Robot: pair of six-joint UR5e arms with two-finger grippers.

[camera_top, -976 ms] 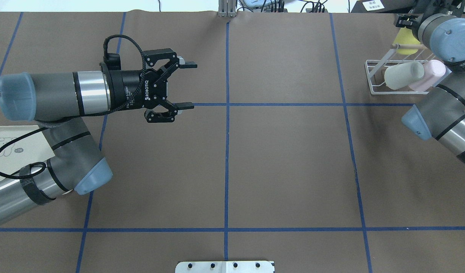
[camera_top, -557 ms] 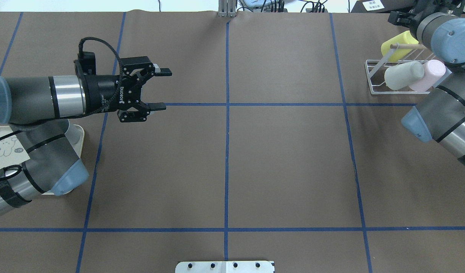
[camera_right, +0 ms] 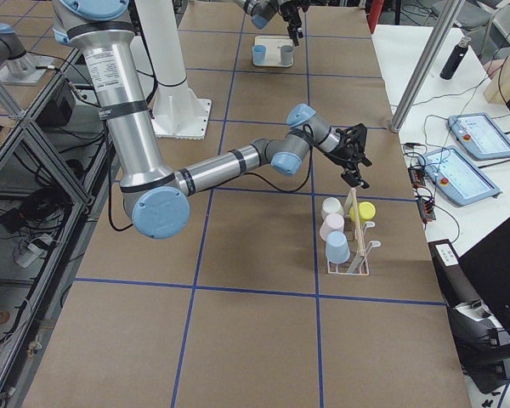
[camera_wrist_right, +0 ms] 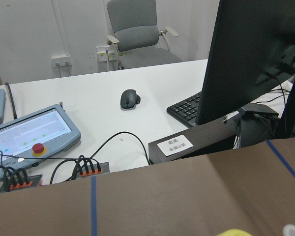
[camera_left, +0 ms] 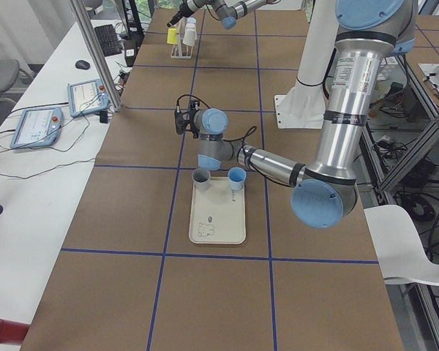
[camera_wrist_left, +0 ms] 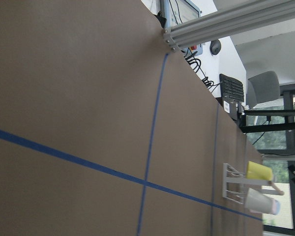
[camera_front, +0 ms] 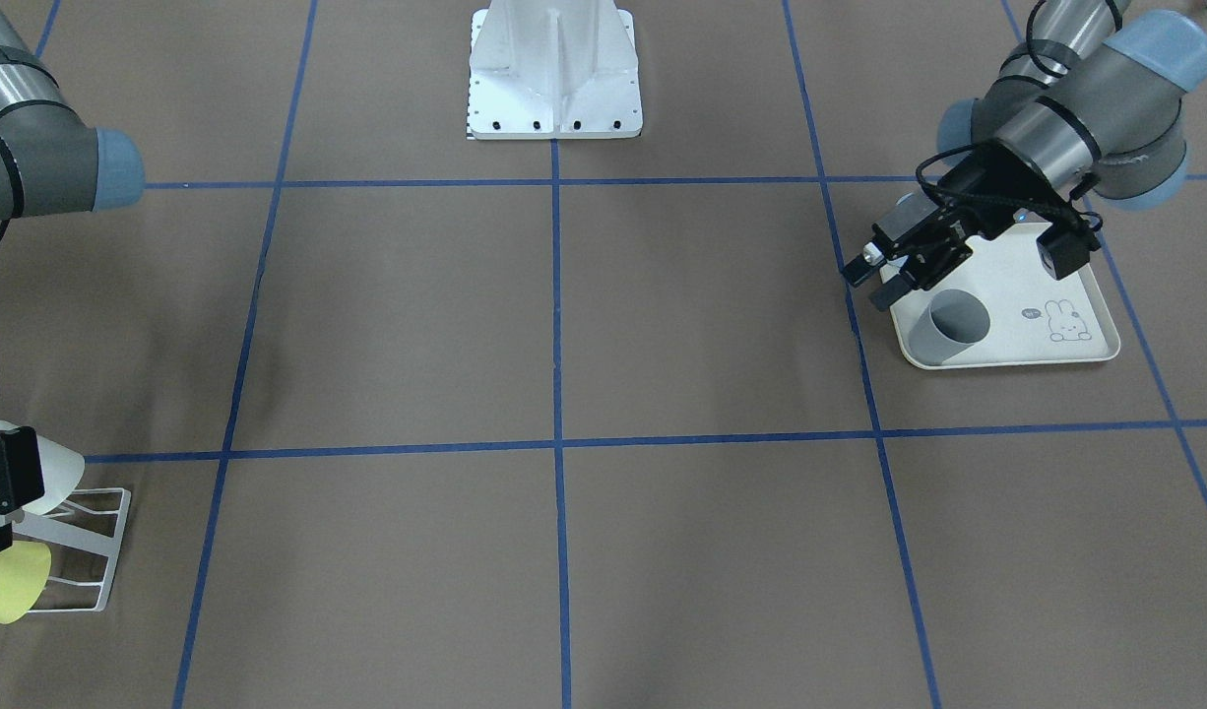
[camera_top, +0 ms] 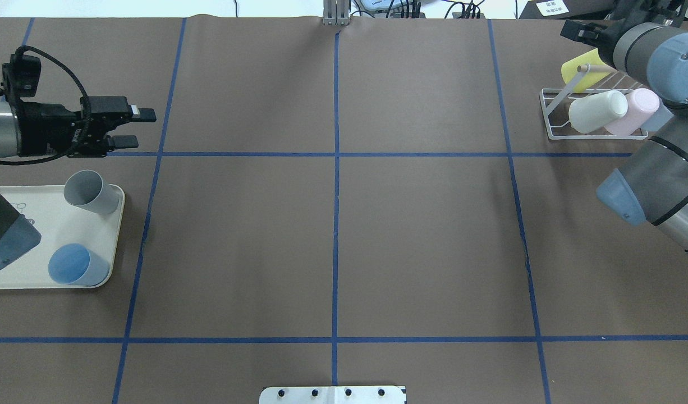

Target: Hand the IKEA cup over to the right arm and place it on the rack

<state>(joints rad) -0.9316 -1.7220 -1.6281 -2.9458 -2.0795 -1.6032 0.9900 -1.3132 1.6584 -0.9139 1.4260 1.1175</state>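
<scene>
Overhead exterior: neither arm carries a cup. Two cups wait on the tray (camera_top: 117,241) at the table's (camera_top: 422,241) left edge. The rack (camera_top: 550,120) near the far right corner carries four.
Left gripper (camera_top: 132,128): hangs over the table just past the tray's far edge, fingers spread with nothing between them, pointing toward the table's middle. The front-facing view shows the same empty gap.
Grey cup (camera_top: 90,192): upright, mouth up, in the tray's far corner and nearest the left gripper. Probably the next one to go.
Blue cup (camera_top: 74,265): upright in the tray's near corner, well apart from the grey one, so fingers have room to straddle either wall.
Right gripper (camera_right: 355,167): over the rack's far end, near the yellow cup (camera_top: 574,68) and the wooden dowel (camera_top: 599,68). Its own wrist hides most of it, but the fingers are spread.
Rack load: yellow, white cup (camera_top: 595,111), pink cup (camera_top: 638,109) and pale blue cup (camera_right: 337,248), all tipped over on the slanted prongs, which keep them from rolling off.
Stage (judged): between cups, with the next handover not yet begun.
Next move (judged): the left gripper drops onto the grey cup's wall, then carries it toward the table's middle with enough wall free for the right arm's grip.
Risk (judged): a thin tapered wall could slip or tip the cup on the tray.
</scene>
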